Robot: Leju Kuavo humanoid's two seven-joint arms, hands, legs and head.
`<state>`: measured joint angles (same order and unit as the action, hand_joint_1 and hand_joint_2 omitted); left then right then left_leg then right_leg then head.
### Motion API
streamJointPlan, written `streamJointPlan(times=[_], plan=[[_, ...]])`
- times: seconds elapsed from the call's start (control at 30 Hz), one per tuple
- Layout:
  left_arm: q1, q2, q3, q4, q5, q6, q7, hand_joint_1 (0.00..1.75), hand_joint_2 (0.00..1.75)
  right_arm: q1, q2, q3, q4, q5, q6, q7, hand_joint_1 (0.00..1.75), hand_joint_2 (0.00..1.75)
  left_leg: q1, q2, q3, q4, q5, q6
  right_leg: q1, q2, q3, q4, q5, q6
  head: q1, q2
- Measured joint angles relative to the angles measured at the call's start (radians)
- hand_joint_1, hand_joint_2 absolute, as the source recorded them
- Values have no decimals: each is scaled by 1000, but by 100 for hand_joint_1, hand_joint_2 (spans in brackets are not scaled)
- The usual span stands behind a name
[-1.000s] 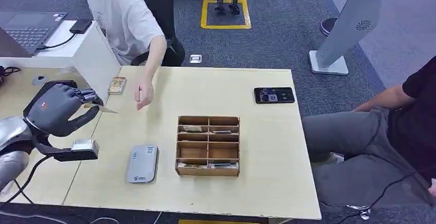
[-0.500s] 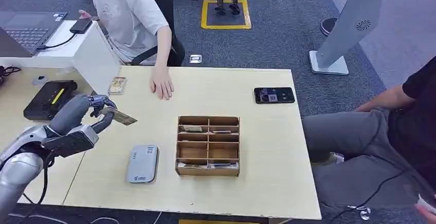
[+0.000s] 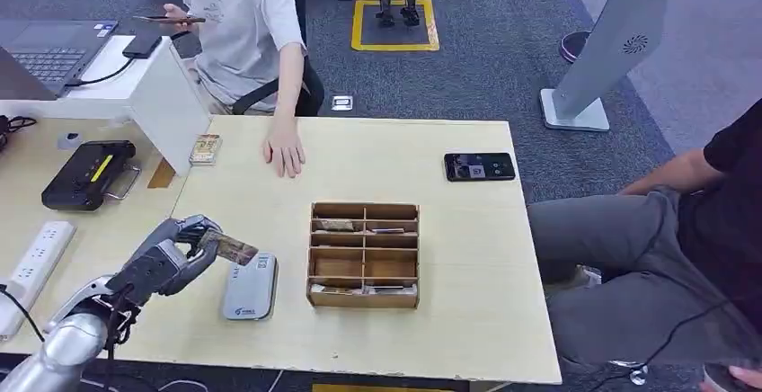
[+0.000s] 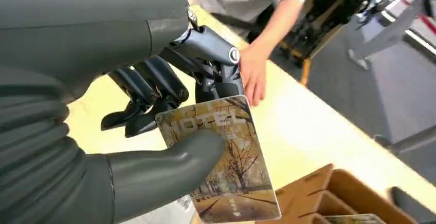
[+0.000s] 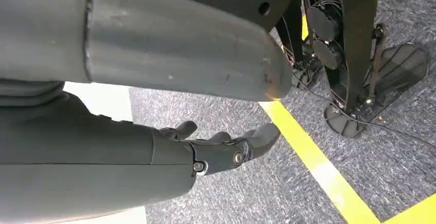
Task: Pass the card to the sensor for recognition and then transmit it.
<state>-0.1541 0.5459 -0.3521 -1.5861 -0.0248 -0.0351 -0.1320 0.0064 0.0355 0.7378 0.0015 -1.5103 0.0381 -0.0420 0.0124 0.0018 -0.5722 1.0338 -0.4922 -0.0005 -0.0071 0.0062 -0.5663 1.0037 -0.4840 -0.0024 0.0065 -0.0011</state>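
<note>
Pinching the card (image 3: 235,249) in our left hand (image 3: 171,257), we are still moving down towards the grey sensor (image 3: 249,287); reading and transmitting remain, our right hand (image 5: 216,149) hanging empty, fingers apart.

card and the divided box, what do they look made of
Card: likely glossy plastic, with a printed tree scene, rounded corners and a stiff, flat hold in the left hand. Box: thin unpainted wood or plywood, plain tan, with slotted dividers.
</note>
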Motion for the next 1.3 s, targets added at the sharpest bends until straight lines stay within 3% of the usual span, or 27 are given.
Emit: streamJointPlan(times=[0.57,0.8,1.13,1.3], plan=[[76,-34,8,121,-51,32,3,175,175,-13,-9,32,2,-1,-5,21,0,0,0,-1,0,0,0,0,0,0,0,0,0,0,0,0],[84,-56,20,140,-130,53,5,175,175,-17,-9,42,2,-2,-17,22,0,0,0,-1,0,0,0,0,0,-1,0,0,0,0,0,0],[90,-92,38,164,-158,48,6,175,175,-27,-10,65,2,-6,-25,34,0,0,0,-1,0,0,0,0,0,-1,0,0,0,0,0,0],[87,-105,39,176,-237,58,21,175,175,-32,-13,76,3,-7,-33,35,0,0,0,-1,0,0,0,0,0,-1,0,0,0,0,0,0]])
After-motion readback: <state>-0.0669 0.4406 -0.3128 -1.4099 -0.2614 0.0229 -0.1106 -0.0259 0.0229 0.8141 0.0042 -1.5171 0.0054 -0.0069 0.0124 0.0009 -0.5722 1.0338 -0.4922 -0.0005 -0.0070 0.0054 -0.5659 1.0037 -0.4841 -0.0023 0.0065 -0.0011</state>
